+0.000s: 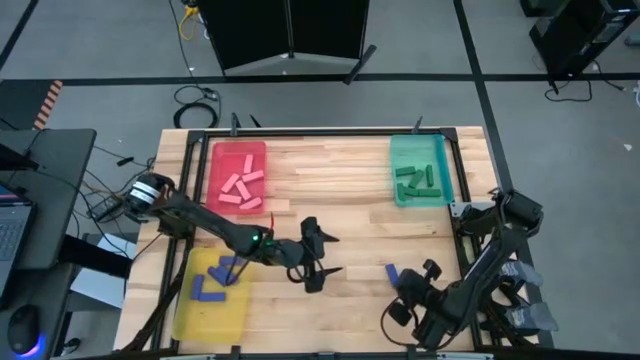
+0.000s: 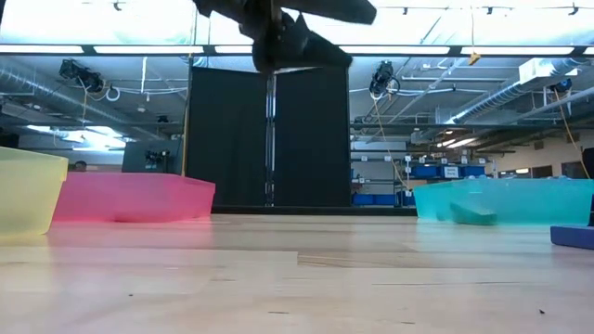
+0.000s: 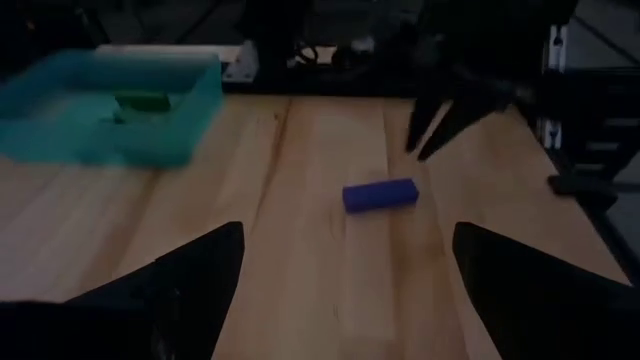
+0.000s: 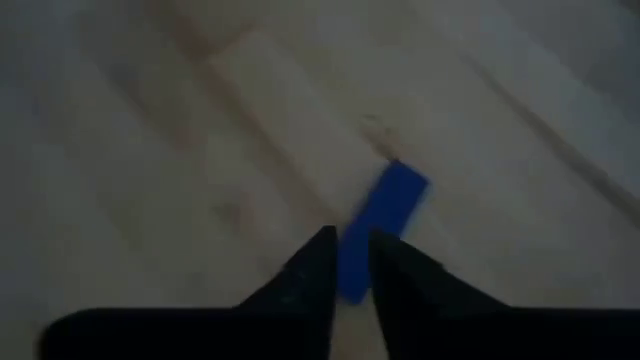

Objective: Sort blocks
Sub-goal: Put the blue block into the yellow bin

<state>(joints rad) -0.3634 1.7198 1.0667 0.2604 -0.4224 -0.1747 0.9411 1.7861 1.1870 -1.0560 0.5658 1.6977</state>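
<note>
One blue block [image 1: 393, 272] lies flat on the bare wood and also shows in the left wrist view [image 3: 380, 194], the right wrist view [image 4: 392, 205] and the low view [image 2: 573, 236]. My right gripper [image 1: 408, 287] hovers just beside and above it, fingers a narrow gap apart; the left wrist view shows this gripper [image 3: 428, 148] clear of the block. My left gripper [image 1: 327, 255] hangs wide open over the table's middle, to the block's left, holding nothing. Pink blocks lie in the red tray [image 1: 216, 160], green blocks in the teal tray [image 1: 396, 160], blue blocks in the yellow tray [image 1: 190, 315].
The red tray stands at the far left, the teal tray [image 3: 60, 140] at the far right, the yellow tray [image 2: 23, 190] at the near left. Bare wood lies between them. A black metal frame runs around the table's edges.
</note>
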